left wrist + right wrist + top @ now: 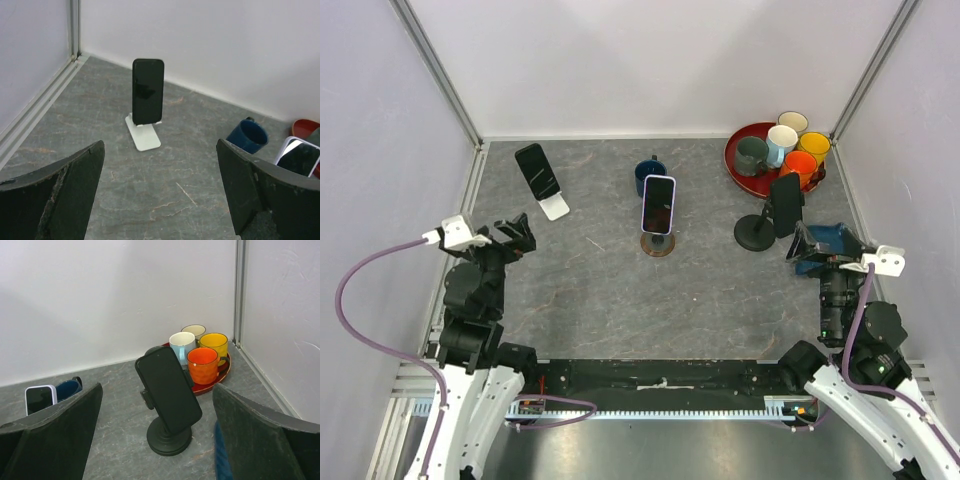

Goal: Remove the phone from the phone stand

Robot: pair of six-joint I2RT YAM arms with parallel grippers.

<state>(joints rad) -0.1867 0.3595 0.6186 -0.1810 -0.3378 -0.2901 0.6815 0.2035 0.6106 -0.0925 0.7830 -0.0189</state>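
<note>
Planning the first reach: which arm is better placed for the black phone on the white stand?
Left, probably: the left tool, open, faces that phone nearby; the right tool faces another stand across the table.

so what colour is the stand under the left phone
White; this flat phone stand shows best in the left wrist view.

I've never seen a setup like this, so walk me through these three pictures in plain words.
Two robot arms are bolted at the table's near edge. The overhead picture shows both; the left gripper and right gripper are open, holding nothing. The other two come from wrist cameras, dark fingers framing each view. Three phones stand on the table: a black phone on a white stand, left; a white-cased phone, middle; a second black phone on a black stand, right. A blue mug sits behind the middle one; a red tray holds five mugs.
</note>
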